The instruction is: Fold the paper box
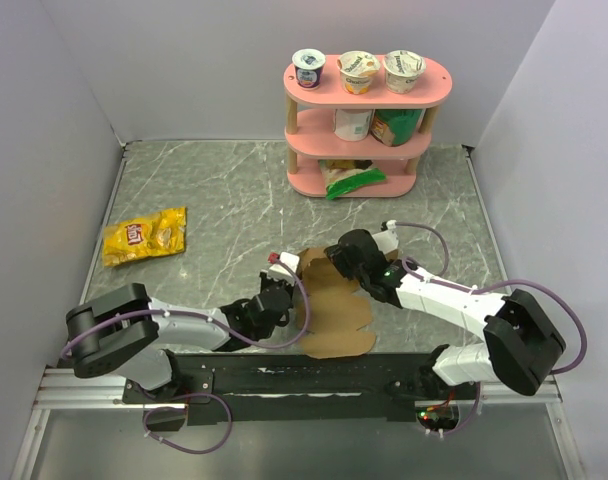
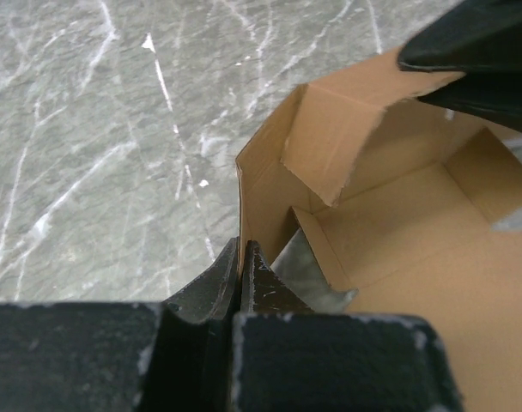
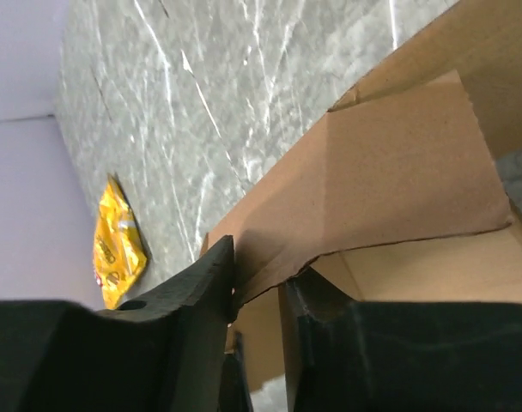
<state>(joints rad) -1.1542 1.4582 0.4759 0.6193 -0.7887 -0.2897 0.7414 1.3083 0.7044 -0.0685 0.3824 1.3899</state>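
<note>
"Close to the arm bases, what lies on the surface (image 1: 234, 200)?"

"The paper box (image 1: 334, 310), plain brown card, half made. Its near part lies flat and its far part has walls standing."

"Who has hold of it?"

"The left arm. The left claw (image 2: 242, 257) is pinched tight on the box's left wall, one finger on either side of the card's edge. I judge it holds that wall upright so the corner tab beside it can tuck inside."

"And the other?"

"The right claw (image 3: 259, 279) reaches in at the far end. A flap's edge runs between its fingers, and it is closing on that flap, which leans over the open middle. It is probably there to swing the flap down against the wall the left one steadies."

"How far along is it?"

"About midway, I'd say. Some walls are up, and the near panel is not yet raised. The risk is the card springing back if the left grip slips."

"Anything farther out?"

"A yellow snack bag (image 1: 144, 236) lies well apart to the left. At the back stands a pink shelf (image 1: 364, 110) with yogurt cups (image 1: 359, 70) on top. Neither is part of this job."
</note>
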